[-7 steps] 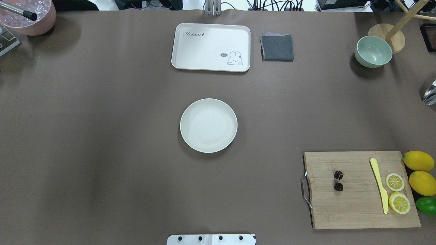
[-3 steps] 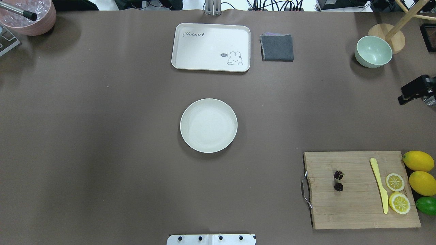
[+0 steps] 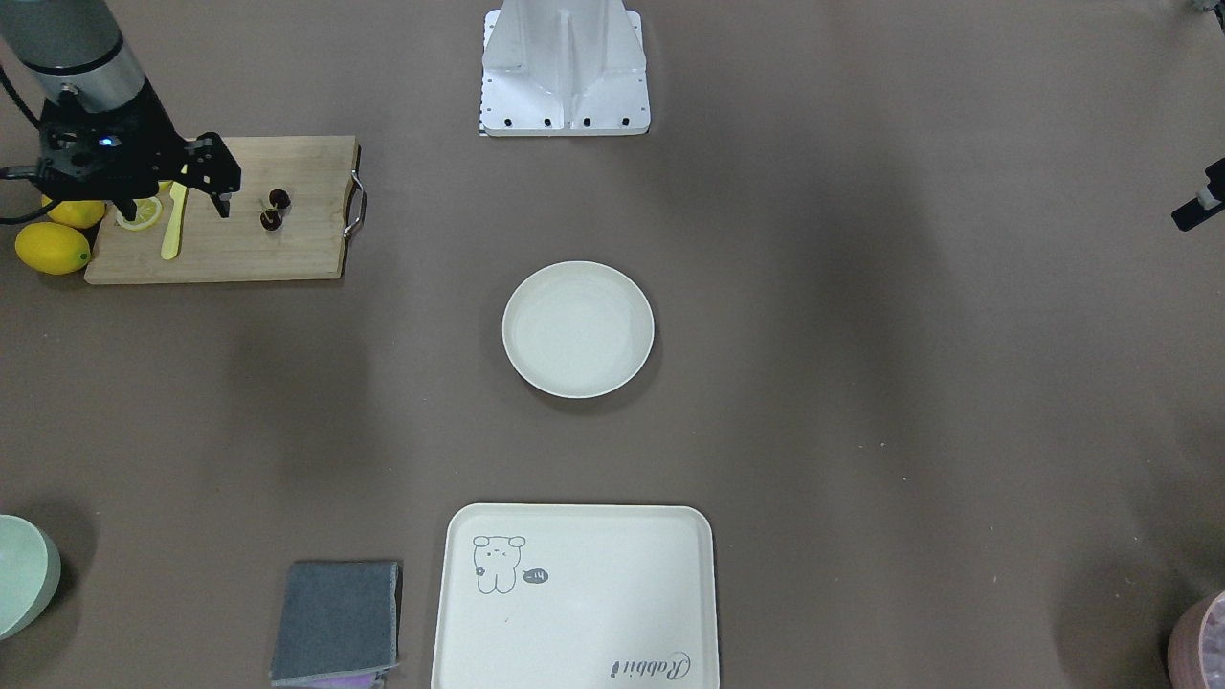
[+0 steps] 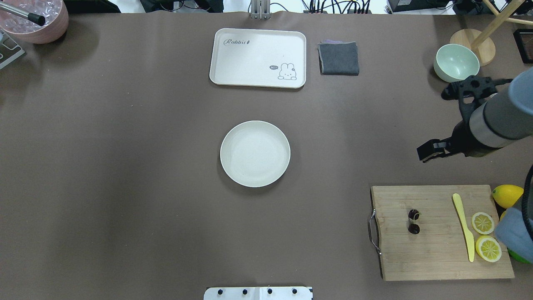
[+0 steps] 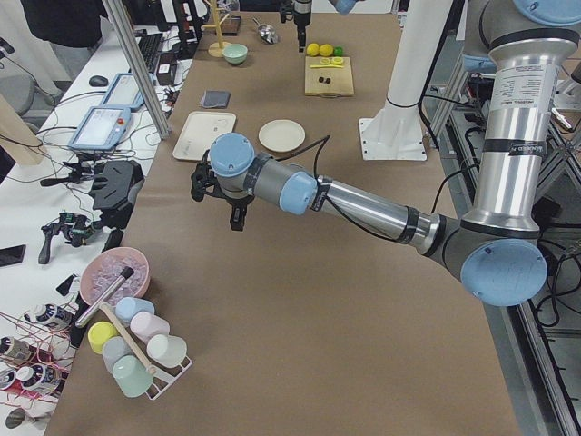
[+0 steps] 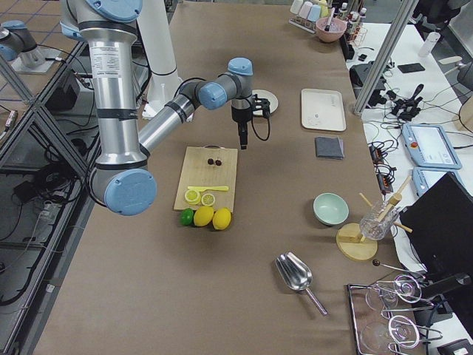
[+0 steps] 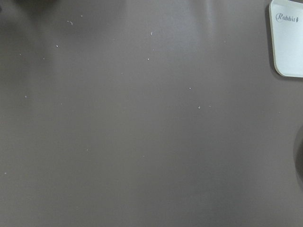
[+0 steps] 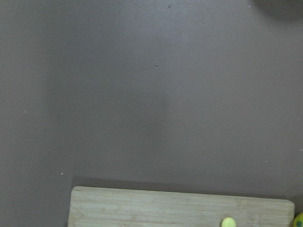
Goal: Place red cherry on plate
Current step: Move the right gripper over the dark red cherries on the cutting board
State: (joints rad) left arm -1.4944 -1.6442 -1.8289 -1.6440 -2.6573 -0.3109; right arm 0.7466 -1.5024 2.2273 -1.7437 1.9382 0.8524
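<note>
Your red cherry (image 4: 414, 221) lies on the cutting board (image 4: 437, 258), left of the yellow knife (image 4: 464, 227). Plate (image 4: 255, 153) sits mid-bench, well apart. Right gripper (image 3: 177, 182) hangs above the board's far part, spread wide, holding nothing. Left gripper (image 5: 218, 195): you cannot tell its opening.

Long worktop (image 5: 300, 300) covered in plain brown matting, pretty evenly lit with soft shadows. There's a white side desk (image 6: 432, 111) piled with cables and gadgets, plus a tiled floor (image 6: 29, 15) past the far side.
</note>
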